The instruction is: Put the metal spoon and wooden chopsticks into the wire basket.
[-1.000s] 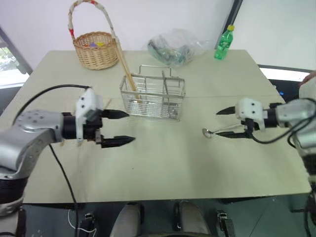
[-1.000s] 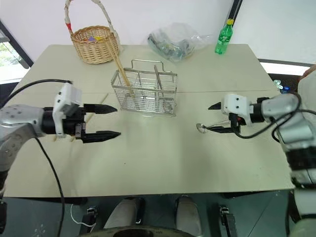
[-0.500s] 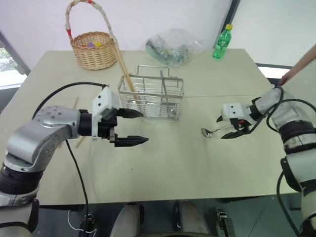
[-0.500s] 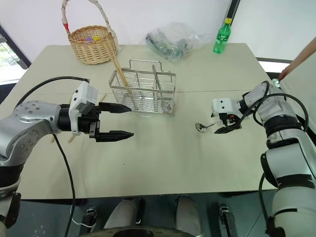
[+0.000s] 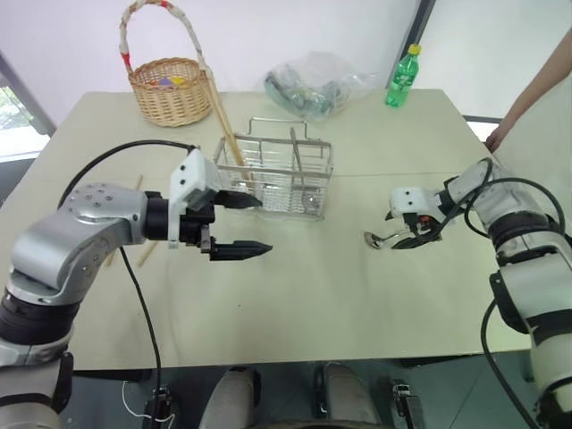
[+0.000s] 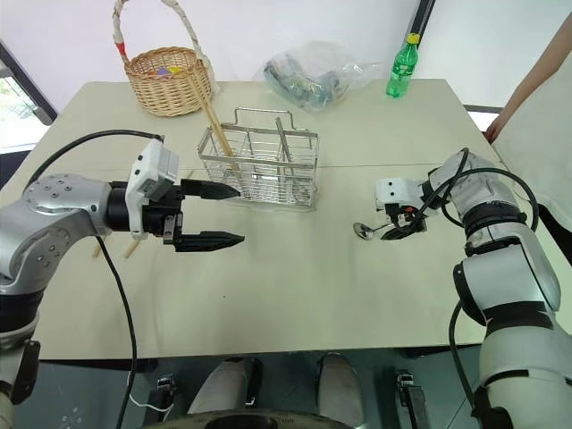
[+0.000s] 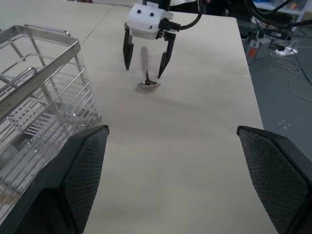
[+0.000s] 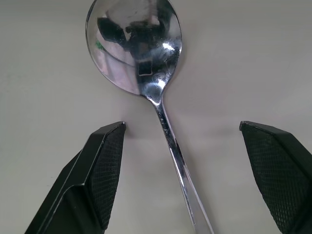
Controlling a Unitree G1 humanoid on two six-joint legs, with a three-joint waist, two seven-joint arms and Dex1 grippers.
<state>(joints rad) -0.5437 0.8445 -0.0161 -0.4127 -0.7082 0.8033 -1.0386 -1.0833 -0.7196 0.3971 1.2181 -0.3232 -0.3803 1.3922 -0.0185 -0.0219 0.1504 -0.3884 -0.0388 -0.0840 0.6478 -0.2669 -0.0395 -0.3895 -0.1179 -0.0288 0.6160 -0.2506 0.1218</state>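
Lighting: bright, even daylight; pale beige tabletop [image 5: 357,304] evenly lit, shadows soft and faint. Glare: window patch at far left washed out; highlights on small shiny silver spoon [image 8: 134,48] and chrome wire rack [image 7: 39,102]. Focus: head views sharp; spoon handle blurred in left wrist view.

R gripper [image 5: 402,231] seemingly straddles spoon [image 5: 379,238].

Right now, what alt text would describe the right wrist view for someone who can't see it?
A metal spoon lies on a pale table, bowl up, its handle running between the right end effector's two open black fingers.
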